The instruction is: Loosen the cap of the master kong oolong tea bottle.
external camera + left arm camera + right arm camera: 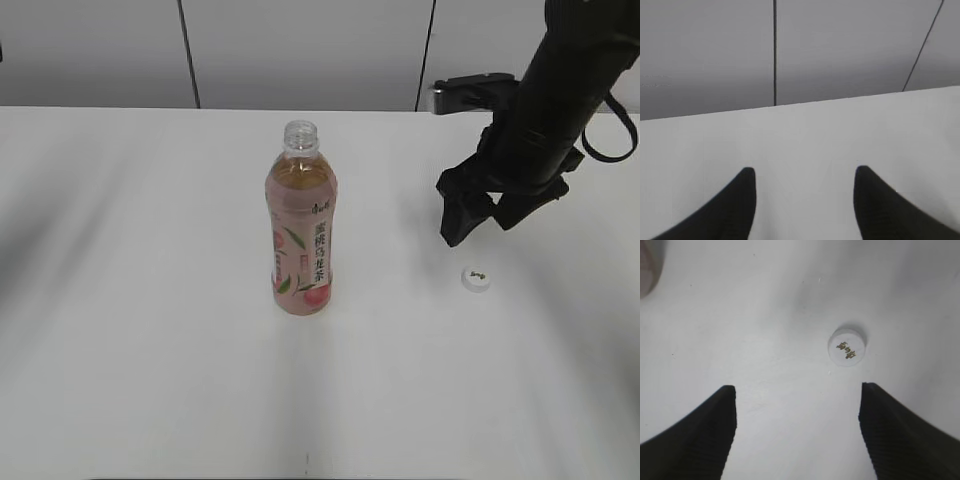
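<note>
The master kong oolong tea bottle stands upright in the middle of the white table, its neck open with no cap on it. The white cap lies flat on the table to the right of the bottle; it also shows in the right wrist view. My right gripper hangs open and empty just above and behind the cap; its jaws are wide apart. My left gripper is open over bare table; its arm is out of the exterior view.
The white table ends at a grey panelled wall behind. A blurred pink edge of the bottle shows at the top left of the right wrist view.
</note>
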{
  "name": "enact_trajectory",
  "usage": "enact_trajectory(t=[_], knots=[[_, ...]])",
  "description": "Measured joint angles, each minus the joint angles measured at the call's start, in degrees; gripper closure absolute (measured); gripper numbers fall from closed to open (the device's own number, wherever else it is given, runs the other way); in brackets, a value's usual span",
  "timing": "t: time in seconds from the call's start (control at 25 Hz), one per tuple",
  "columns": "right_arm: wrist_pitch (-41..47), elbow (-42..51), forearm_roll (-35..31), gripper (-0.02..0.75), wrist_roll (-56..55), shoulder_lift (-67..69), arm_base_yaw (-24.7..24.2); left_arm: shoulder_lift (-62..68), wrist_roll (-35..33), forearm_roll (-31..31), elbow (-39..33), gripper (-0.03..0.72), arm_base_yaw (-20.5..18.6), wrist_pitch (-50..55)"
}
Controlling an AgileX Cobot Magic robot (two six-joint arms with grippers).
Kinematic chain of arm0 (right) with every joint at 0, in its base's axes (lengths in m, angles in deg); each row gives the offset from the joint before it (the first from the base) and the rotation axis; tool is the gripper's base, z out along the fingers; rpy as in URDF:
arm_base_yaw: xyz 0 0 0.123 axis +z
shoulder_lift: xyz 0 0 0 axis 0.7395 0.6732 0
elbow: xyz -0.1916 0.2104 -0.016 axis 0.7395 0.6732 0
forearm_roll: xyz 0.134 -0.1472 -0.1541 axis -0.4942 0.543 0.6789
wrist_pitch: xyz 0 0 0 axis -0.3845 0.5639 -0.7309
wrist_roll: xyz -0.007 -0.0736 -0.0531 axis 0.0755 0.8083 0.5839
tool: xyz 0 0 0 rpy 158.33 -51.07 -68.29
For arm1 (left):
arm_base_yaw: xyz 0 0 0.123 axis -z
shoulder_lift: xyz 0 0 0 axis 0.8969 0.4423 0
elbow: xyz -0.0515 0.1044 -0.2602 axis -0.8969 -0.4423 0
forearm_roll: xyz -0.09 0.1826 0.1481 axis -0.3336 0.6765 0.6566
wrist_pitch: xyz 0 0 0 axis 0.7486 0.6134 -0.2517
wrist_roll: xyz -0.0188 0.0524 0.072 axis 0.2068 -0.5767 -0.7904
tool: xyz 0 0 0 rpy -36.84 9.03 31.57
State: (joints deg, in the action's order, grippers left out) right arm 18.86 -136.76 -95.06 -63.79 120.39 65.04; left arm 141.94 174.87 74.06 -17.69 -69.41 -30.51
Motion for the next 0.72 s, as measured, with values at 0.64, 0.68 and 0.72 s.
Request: enact_trajectory(t=[0.64,0.68,0.72], knots=[[0.0,14.7,-0.7,0.167,-3.2,-19.5,0.0,-13.1,15.0,10.8,-0.3,0.395,-0.1,-12.0],[0.4,14.7,-0.8,0.171,-3.2,-20.6,0.0,-13.2,15.7,10.8,-0.6,0.404,-0.1,-14.2],[1.0,14.7,-0.9,0.176,-3.3,-21.5,0.0,-13.3,16.2,10.8,-0.9,0.421,-0.1,-15.7]])
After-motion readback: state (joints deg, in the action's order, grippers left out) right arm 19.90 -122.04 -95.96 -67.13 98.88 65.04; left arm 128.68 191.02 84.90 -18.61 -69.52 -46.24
